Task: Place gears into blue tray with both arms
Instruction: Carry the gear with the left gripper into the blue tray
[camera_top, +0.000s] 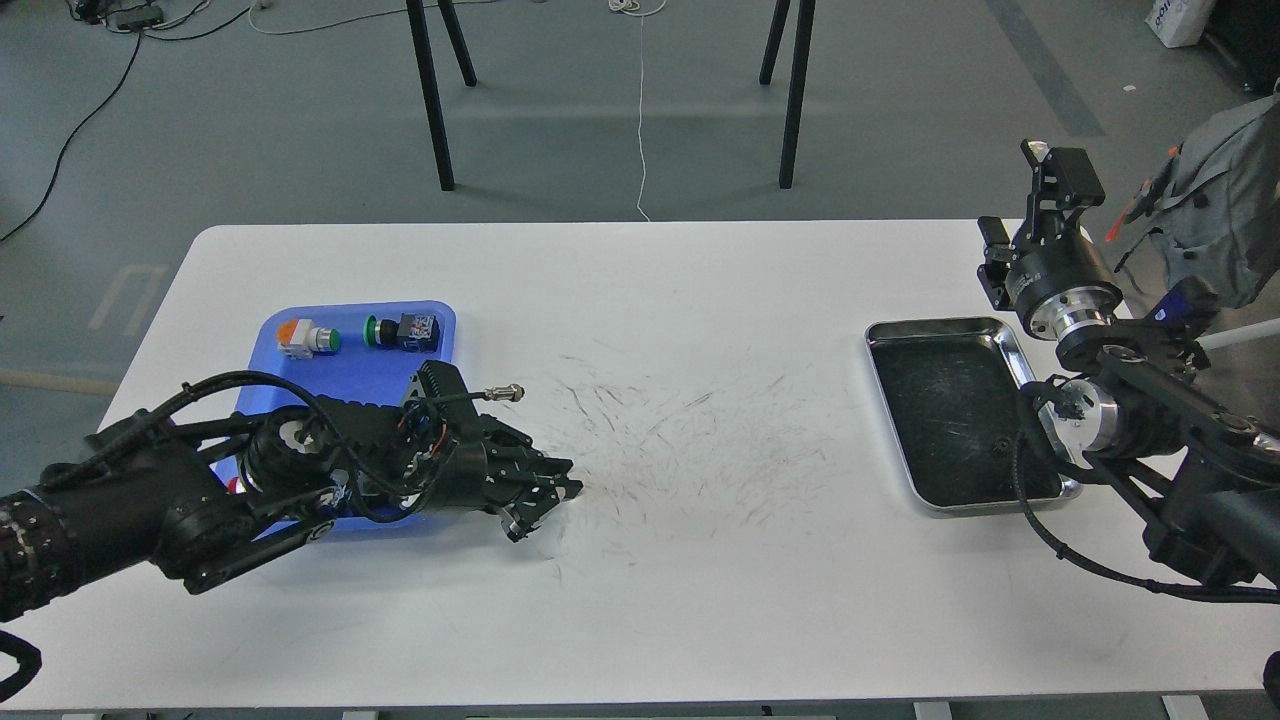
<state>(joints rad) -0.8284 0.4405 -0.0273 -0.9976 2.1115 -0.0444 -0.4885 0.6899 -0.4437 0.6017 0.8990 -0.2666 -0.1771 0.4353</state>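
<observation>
The blue tray (350, 372) lies at the table's left, its near half hidden under my left arm. My left gripper (560, 492) reaches low over the table just right of the tray's near right corner. Its fingers are pressed together on a gear that I cannot see between them now. A tiny dark round thing, seemingly another gear (1000, 447), lies in the silver tray (880, 345) at the right. My right gripper (1050, 170) is raised beyond that tray's far right corner and points away from me. Its fingers are spread wide open.
Two push-button switches, one orange-capped (305, 337) and one green-capped (400, 330), sit at the blue tray's far edge. The table's middle (690, 430) carries only dark scuff marks. Black stand legs (430, 95) rise from the floor behind the table. A grey bag (1225, 200) hangs at far right.
</observation>
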